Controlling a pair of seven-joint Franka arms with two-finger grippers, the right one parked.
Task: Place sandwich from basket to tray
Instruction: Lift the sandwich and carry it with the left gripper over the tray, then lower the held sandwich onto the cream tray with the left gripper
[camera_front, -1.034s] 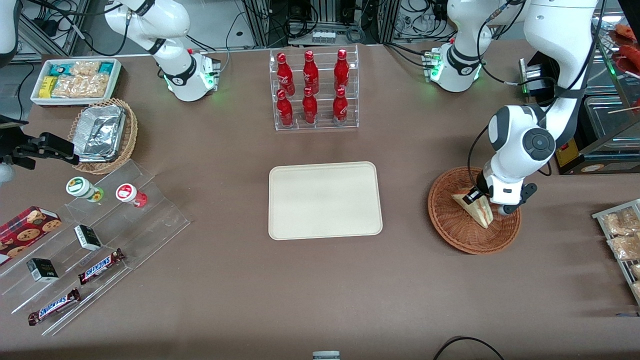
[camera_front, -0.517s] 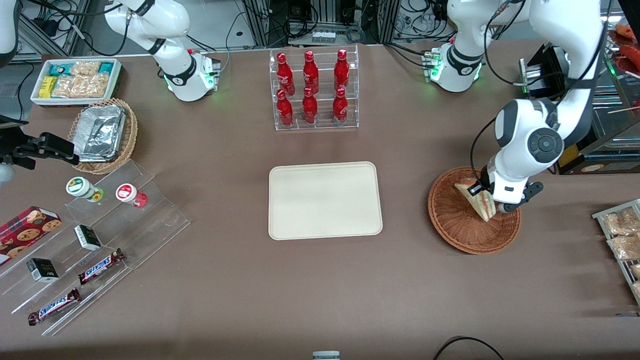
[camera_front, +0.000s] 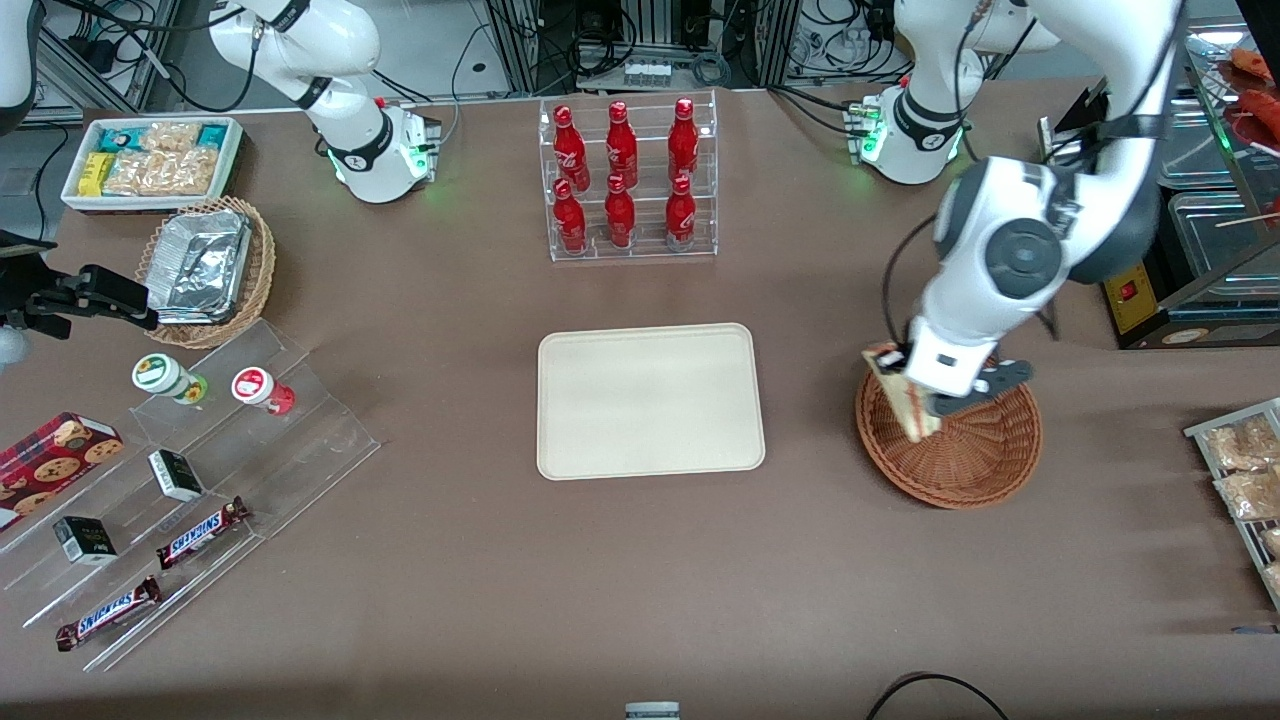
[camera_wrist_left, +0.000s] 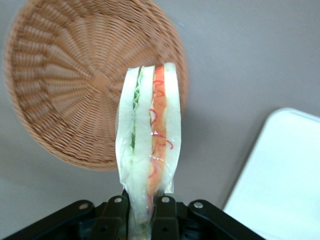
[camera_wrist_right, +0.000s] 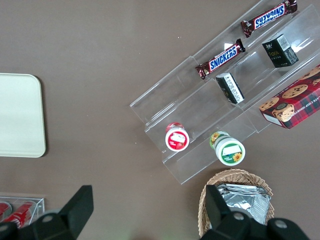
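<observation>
My gripper (camera_wrist_left: 141, 202) is clamped on the narrow end of the sandwich (camera_wrist_left: 147, 150), which hangs over the basket (camera_wrist_left: 75, 85) rim nearest the tray (camera_front: 650, 400). Soft, light and film-wrapped, it looks slippery and crushable, so gentle pressure on the bread faces suits it best.

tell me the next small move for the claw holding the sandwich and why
Probably carry it sideways toward the flat cream plastic tray. The claw is shut on the triangular wedge sandwich, already lifted above the rim of the round reddish-brown wicker basket, and the tray lies bare beside the basket toward the parked arm's end.
</observation>
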